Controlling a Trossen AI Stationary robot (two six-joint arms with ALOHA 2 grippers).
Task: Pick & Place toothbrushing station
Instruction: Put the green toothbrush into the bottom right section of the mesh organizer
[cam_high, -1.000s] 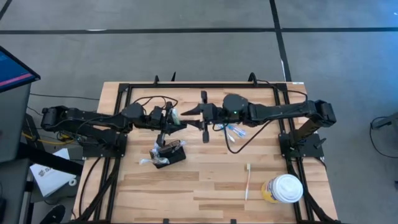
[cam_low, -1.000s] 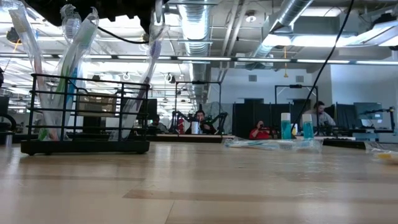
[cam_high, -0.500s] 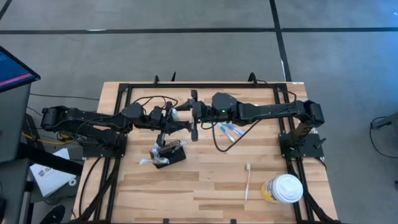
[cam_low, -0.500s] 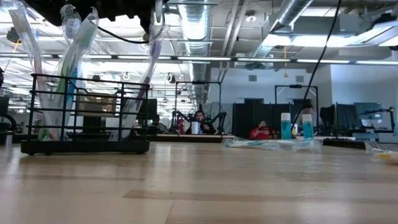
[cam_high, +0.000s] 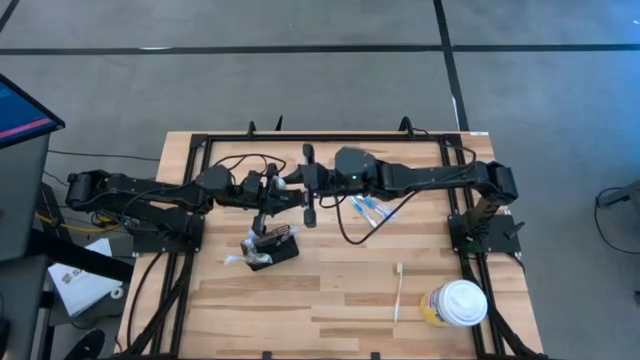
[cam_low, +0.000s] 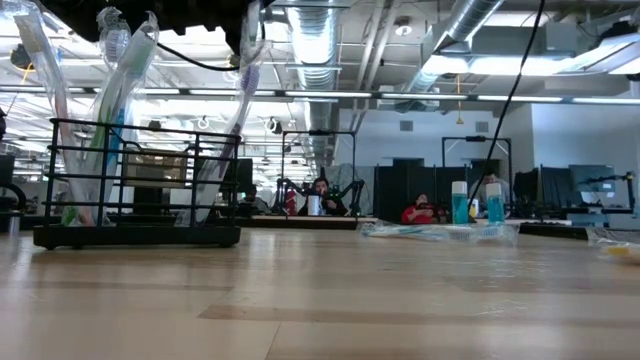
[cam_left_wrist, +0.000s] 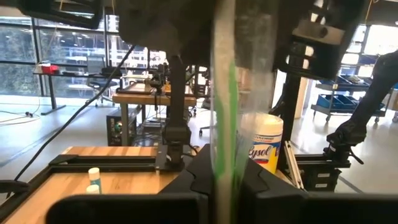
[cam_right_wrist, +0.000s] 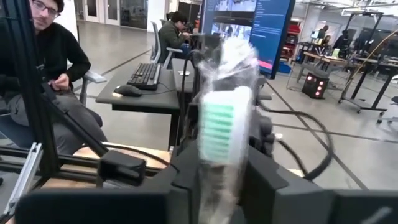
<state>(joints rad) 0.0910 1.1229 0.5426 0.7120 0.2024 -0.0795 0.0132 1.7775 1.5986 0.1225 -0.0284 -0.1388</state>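
From above, you had both arms meeting over the table's far middle: the left gripper (cam_high: 272, 188) and the right gripper (cam_high: 296, 186) sat tip to tip around a wrapped toothbrush (cam_high: 283, 184). The toothbrushing station (cam_high: 272, 248) stood on the wood just in front of them, brushes upright in it. A loose toothbrush (cam_high: 398, 291) and a white-lidded cup (cam_high: 458, 303) lay well apart, near the right front.

At table height, the toothbrushing station (cam_low: 136, 185) stood at the left.

Your left wrist camera showed the fingers (cam_left_wrist: 202, 177) clenched on the wrapped toothbrush (cam_left_wrist: 224, 93).

Your right wrist camera showed the fingers (cam_right_wrist: 188, 171) closing on the toothbrush (cam_right_wrist: 221, 130), bristles facing the lens.
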